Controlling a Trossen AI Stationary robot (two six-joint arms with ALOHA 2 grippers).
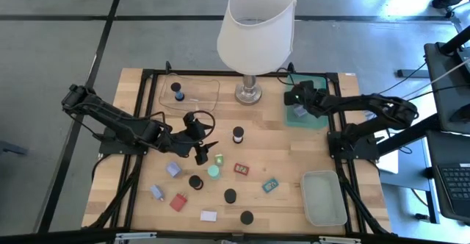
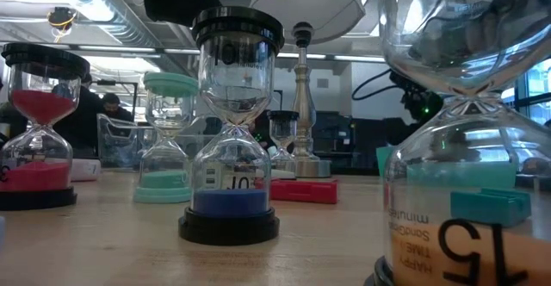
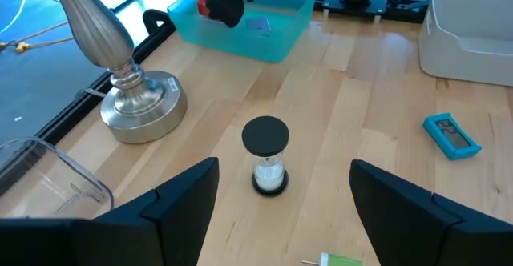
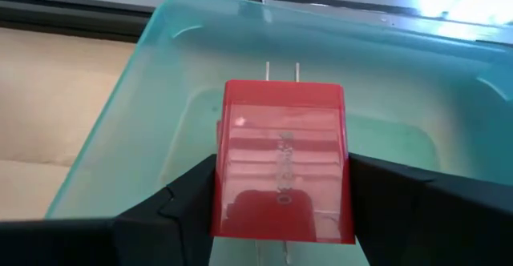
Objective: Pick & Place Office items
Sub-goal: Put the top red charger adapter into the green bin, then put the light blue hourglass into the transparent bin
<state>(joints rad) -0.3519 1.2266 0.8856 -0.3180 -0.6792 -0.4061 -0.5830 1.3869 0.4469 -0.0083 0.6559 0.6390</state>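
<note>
Landmark: the lamp [image 1: 253,34] at the table's far middle, silver base [image 3: 143,106] on the wood.

Right gripper [image 4: 280,190] hovers over the teal tray [image 1: 312,110] just right of the lamp base — fingers clamped on a red block [image 4: 280,162], held above the tray floor, not touching it. The left wrist view shows the same gripper far off over that tray with a red bit in it.

Left gripper [image 1: 200,142] sits in front of the lamp, a little to its left, jaws spread and holding nothing. Between its fingers [image 3: 172,206], farther on, stands a black-capped sand timer [image 3: 266,155] with white sand, upright, near the lamp base — untouched.

Clear tray [image 1: 189,91] left of the lamp holds one black-capped timer with blue [image 1: 178,91].

Other items lie scattered in front of the lamp: green-capped timer [image 1: 213,171], small red tag [image 1: 241,168], teal tag [image 1: 270,186], lavender block [image 1: 173,170], red block on the table [image 1: 178,201], white block [image 1: 208,216], black caps [image 1: 230,195] near the front edge.

Pale grey tray [image 1: 324,198] sits front right of the lamp, well apart from it.

Low view — timers close up; a black-capped one with blue sand [image 2: 231,131] stands upright.
</note>
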